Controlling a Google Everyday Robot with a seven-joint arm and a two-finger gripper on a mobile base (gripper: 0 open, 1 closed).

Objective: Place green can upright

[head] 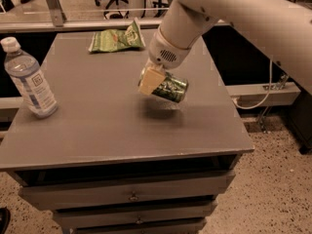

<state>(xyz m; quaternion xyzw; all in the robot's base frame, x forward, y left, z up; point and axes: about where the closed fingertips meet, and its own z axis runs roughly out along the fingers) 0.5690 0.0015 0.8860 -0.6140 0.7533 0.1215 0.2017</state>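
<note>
The green can (169,88) is held on its side, tilted, a little above the grey table top (97,126), near the middle right; its shadow lies on the surface below. My gripper (152,79) is shut on the can's left end, with one pale finger (149,83) visible in front. The white arm comes down from the upper right and hides the rest of the gripper.
A clear water bottle with a white cap (28,80) stands at the table's left edge. A flat green chip bag (116,39) lies at the back. Drawers are below the top. The floor drops away on the right.
</note>
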